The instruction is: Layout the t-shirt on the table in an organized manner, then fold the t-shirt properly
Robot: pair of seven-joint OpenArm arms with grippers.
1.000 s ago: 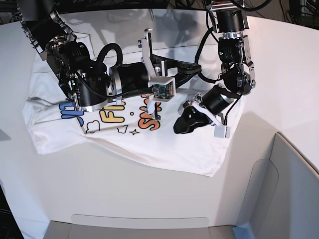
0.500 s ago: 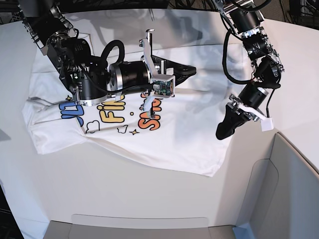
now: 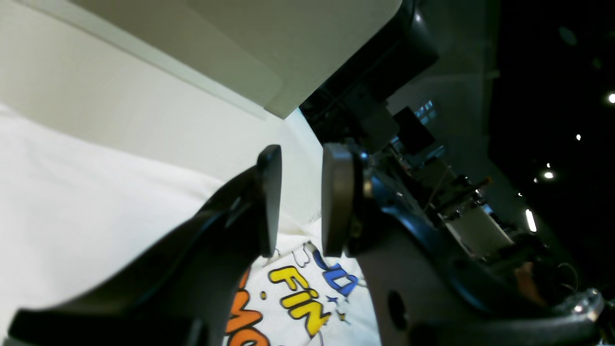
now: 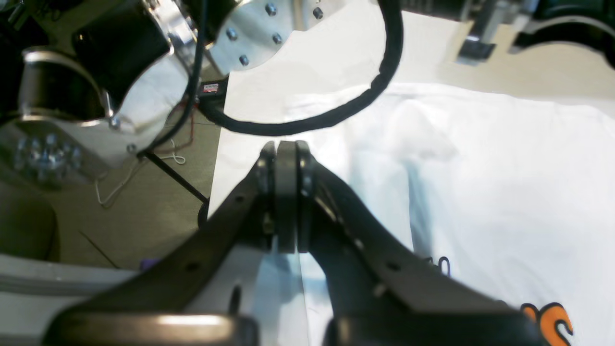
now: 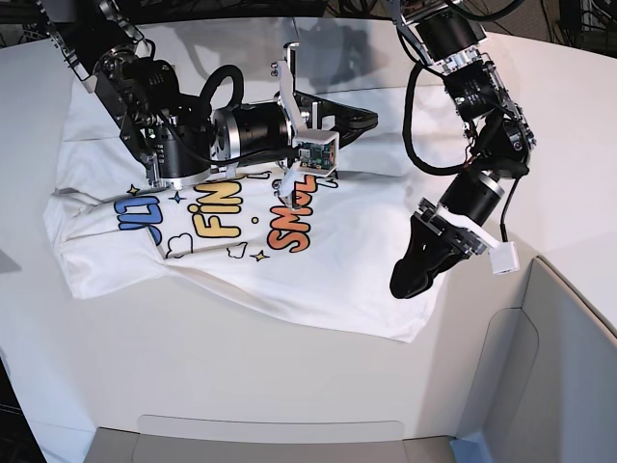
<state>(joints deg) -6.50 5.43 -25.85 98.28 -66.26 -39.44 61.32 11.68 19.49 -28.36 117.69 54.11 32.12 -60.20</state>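
The white t-shirt (image 5: 318, 280) lies print up on the white table (image 5: 241, 376), rumpled at its left sleeve. My left gripper (image 5: 405, 283) hangs high over the shirt's lower right part. In the left wrist view this gripper (image 3: 301, 154) has its jaws a little apart with nothing between them, and the shirt (image 3: 72, 206) lies below. My right gripper (image 5: 369, 118) points right, at the shirt's far edge. In the right wrist view it (image 4: 287, 146) is shut, pads together with no cloth seen between them, and the shirt (image 4: 504, 192) lies to its right.
A grey padded panel (image 5: 559, 367) stands at the table's right front corner, and another (image 5: 270, 434) runs along the front edge. The right arm's body and black cable (image 5: 217, 92) hang high over the shirt's upper half.
My left gripper has swung from the shirt's middle out to the right and up. My right arm has drawn back slightly, and more of the print shows.
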